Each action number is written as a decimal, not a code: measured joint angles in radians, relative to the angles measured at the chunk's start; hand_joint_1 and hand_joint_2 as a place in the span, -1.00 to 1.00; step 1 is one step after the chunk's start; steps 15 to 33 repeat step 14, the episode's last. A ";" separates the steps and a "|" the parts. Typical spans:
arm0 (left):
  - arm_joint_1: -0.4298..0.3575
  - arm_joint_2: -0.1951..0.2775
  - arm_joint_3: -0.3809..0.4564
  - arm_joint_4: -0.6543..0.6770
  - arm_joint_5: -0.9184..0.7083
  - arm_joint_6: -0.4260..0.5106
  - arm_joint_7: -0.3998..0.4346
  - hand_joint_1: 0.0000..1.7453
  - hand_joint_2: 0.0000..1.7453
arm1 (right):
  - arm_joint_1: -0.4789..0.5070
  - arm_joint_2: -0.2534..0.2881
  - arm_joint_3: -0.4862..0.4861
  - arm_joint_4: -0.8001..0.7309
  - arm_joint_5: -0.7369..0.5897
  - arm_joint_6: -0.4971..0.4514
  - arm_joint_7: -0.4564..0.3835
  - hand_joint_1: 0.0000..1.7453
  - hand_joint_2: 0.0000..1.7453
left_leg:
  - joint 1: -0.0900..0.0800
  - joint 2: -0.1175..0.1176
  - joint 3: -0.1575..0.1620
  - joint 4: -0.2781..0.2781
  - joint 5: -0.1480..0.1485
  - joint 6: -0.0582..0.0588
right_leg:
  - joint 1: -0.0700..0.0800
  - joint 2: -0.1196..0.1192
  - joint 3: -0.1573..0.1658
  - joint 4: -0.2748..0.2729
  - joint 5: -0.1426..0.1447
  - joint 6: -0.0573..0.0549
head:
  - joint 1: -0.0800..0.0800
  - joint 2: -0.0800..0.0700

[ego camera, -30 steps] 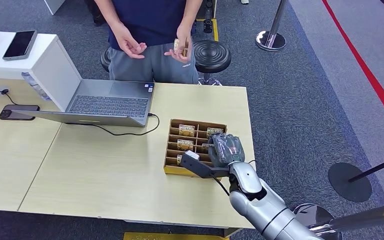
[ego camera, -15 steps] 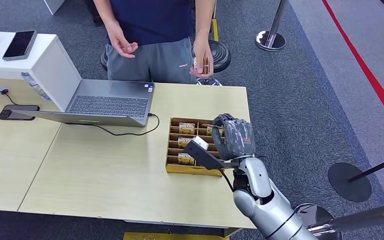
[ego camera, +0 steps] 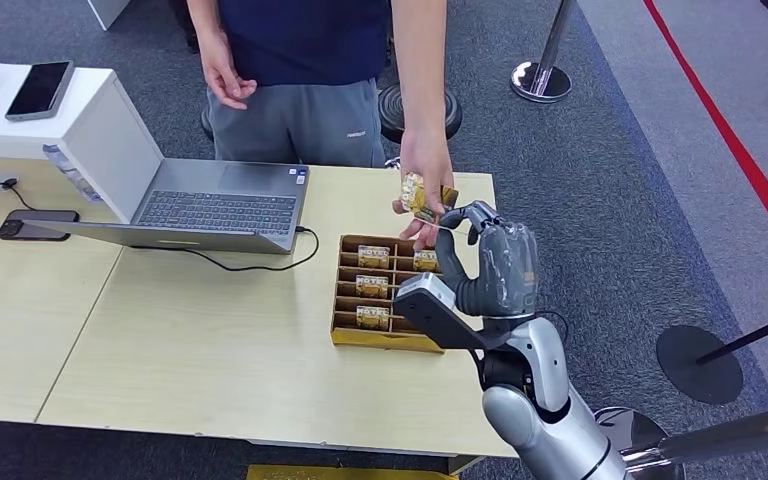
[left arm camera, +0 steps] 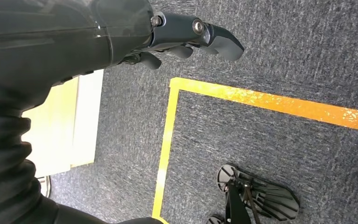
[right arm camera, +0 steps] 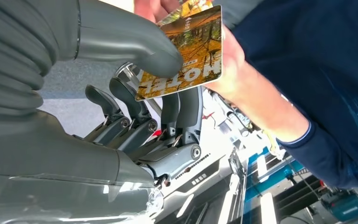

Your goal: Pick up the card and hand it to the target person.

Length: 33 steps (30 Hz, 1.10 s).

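Raised right robot hand (ego camera: pixel 490 265) | pinches card (right arm camera: pixel 182 53), long axis toward person's hand (ego camera: pixel 422 190), touching

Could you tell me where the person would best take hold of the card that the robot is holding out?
By the free end of the card, away from the right hand, whose thumb and fingers pinch the other end. The person's hand already reaches in from the far side of the table, probably the clearest approach.

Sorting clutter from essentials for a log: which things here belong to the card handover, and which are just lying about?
Job:
card, pinched by the right hand
person's hand reaching for it
card tray

Lying about:
laptop
phone
stool
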 joint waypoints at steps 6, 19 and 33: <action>0.000 -0.002 0.000 0.000 -0.001 -0.001 0.000 -1.00 1.00 | 0.010 -0.001 -0.008 -0.029 0.003 0.000 0.000 0.80 1.00 | 0.000 0.000 0.000 0.000 0.000 0.000 | 0.000 0.000 0.000 0.000 0.000 0.000 | 0.000 0.000; 0.000 -0.005 0.000 0.000 -0.002 -0.002 0.000 -1.00 1.00 | 0.013 -0.002 -0.016 -0.040 0.021 0.001 0.005 0.80 1.00 | 0.000 0.000 0.000 0.000 0.000 0.000 | 0.000 0.000 0.000 0.000 0.000 0.000 | 0.000 0.000; 0.000 -0.005 0.000 0.000 -0.002 -0.002 0.000 -1.00 1.00 | 0.013 -0.002 -0.016 -0.040 0.021 0.001 0.005 0.80 1.00 | 0.000 0.000 0.000 0.000 0.000 0.000 | 0.000 0.000 0.000 0.000 0.000 0.000 | 0.000 0.000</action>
